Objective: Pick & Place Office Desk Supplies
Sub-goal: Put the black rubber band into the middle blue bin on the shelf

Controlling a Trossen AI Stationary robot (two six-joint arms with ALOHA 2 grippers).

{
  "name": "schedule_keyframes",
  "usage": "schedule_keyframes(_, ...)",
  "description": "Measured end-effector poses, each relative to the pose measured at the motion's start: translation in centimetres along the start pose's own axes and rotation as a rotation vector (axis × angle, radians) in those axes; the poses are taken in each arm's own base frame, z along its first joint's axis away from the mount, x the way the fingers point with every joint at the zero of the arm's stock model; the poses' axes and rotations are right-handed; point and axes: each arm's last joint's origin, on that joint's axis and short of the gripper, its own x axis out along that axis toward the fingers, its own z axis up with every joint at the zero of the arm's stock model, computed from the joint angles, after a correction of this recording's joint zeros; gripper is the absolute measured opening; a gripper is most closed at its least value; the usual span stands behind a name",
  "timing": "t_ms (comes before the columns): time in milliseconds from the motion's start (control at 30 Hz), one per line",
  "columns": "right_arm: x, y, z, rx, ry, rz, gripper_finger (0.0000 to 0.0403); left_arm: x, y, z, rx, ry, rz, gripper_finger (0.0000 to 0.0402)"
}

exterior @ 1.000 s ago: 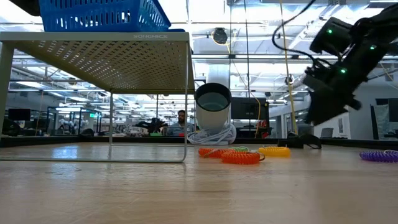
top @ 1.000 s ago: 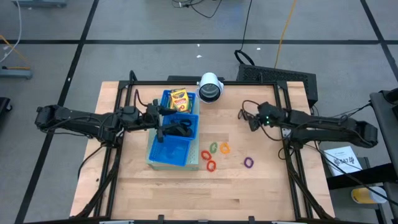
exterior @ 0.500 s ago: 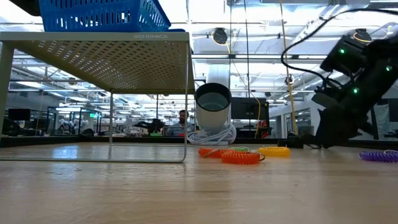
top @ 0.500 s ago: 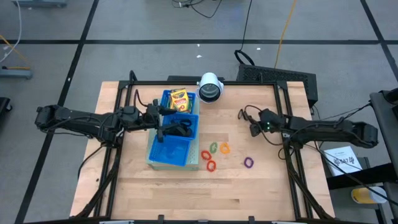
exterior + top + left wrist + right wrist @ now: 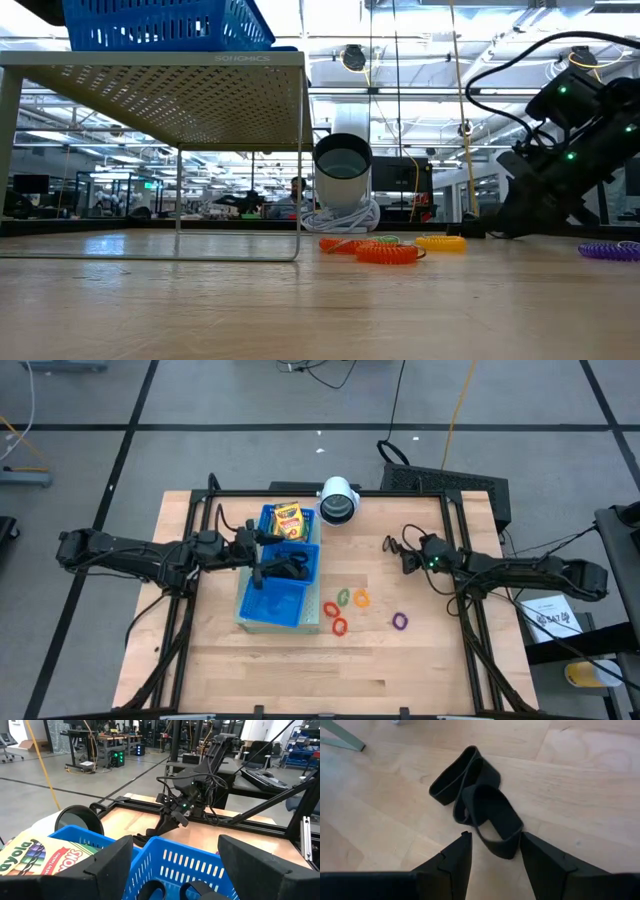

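Right gripper (image 5: pixel 491 851) has dropped to the table since a second ago, fingers parted around a curled black strap (image 5: pixel 476 809) lying on the wood, not yet clamped. Left gripper (image 5: pixel 262 553) unchanged, spread wide over the blue tray (image 5: pixel 252 607). Tray contents: crayon box (image 5: pixel 288 520) in the far compartment, black straps in the middle one. Coloured rings (image 5: pixel 341 610) lie on the table beside the tray.

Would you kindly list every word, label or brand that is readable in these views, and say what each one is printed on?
"SONGMICS": on the front rail of the mesh stand, low view; small, so the reading is uncertain.
"ayola": part of a brand word on the crayon box, left wrist view; its start is cut off.
Print on the crayon box in the high view: too small to read.
White paper sheet beside the table: print too small to read.
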Motion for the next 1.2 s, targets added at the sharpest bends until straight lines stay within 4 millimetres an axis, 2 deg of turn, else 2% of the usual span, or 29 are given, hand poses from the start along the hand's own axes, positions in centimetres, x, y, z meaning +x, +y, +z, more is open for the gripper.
schedule_keyframes(200, 0.1, -0.3, 0.2, 0.015, -0.012, -0.020, 0.0132, 0.0, 0.0, 0.0, 0.000, 0.000, 0.000, 0.0296)
schedule_keyframes(533, 0.1, -0.1, 0.4, -0.081, -0.035, -0.008, 0.0011, 0.0, 0.0, 0.0, 0.000, 0.000, 0.000, 0.0296)
schedule_keyframes(667, 0.0, 0.5, 1.3, -0.109, -0.122, 0.057, 0.0011, 0.0, 0.0, 0.0, 0.000, 0.000, 0.000, 0.0296)
schedule_keyframes(800, -0.5, 1.7, 2.7, -0.139, -0.286, 0.172, 0.0006, 0.0, 0.0, 0.0, -0.003, 0.000, 0.000, 0.0296)
schedule_keyframes(1033, -2.9, 4.5, 5.3, -0.165, -0.599, 0.524, 0.0007, 0.0, 0.0, 0.3, -0.046, -0.033, -0.004, 0.0296)
schedule_keyframes(1200, -3.7, 6.2, 5.1, -0.258, -0.587, 0.677, 0.0003, 0.0, -0.1, 0.9, -0.068, -0.093, -0.013, 0.0296)
